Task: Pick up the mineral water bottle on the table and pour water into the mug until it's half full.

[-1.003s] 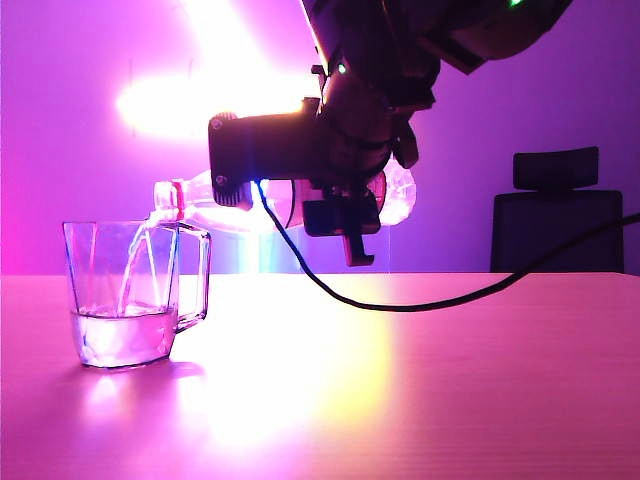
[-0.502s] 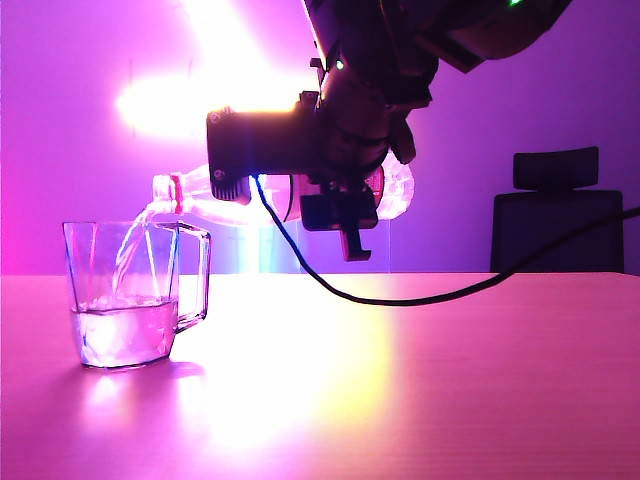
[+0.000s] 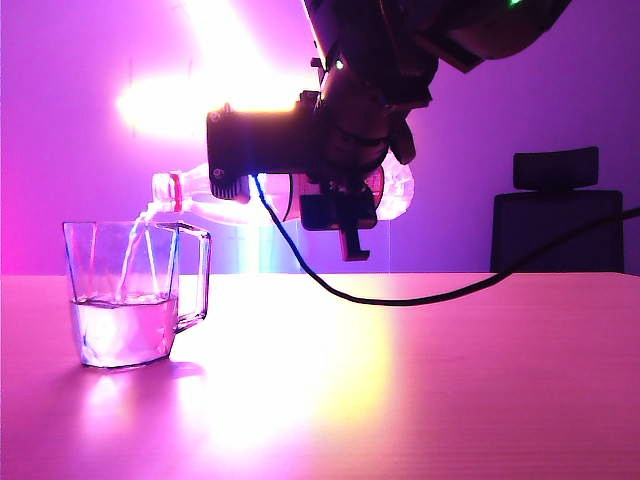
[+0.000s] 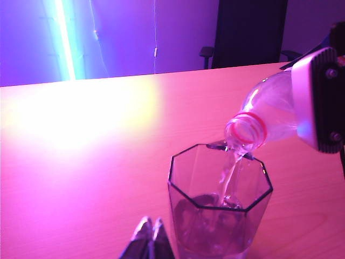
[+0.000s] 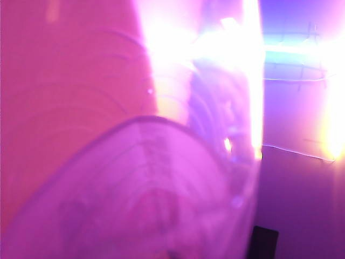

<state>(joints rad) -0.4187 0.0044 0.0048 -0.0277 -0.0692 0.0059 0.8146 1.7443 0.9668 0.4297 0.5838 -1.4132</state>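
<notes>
The clear mineral water bottle (image 3: 195, 195) lies almost level in the air, with my right gripper (image 3: 335, 195) shut round its body. Its red-ringed mouth (image 4: 246, 128) hangs over the rim of the faceted mug (image 3: 125, 295), which stands at the left of the table (image 3: 400, 380). A thin stream of water (image 3: 130, 260) falls into the mug, and the water in it stands a little under halfway up. In the right wrist view the bottle (image 5: 151, 189) fills the picture and hides the fingers. My left gripper (image 4: 151, 237) is shut and empty, just short of the mug (image 4: 218, 216).
A black cable (image 3: 420, 300) sags from the right arm in the air and rises to the right. Behind the table at the right stands a black office chair (image 3: 555, 215). Strong lamp glare fills the back wall and the table's middle.
The bottle's mouth end has risen slightly. Water keeps streaming and the level in the mug has climbed. The left gripper has not moved.
</notes>
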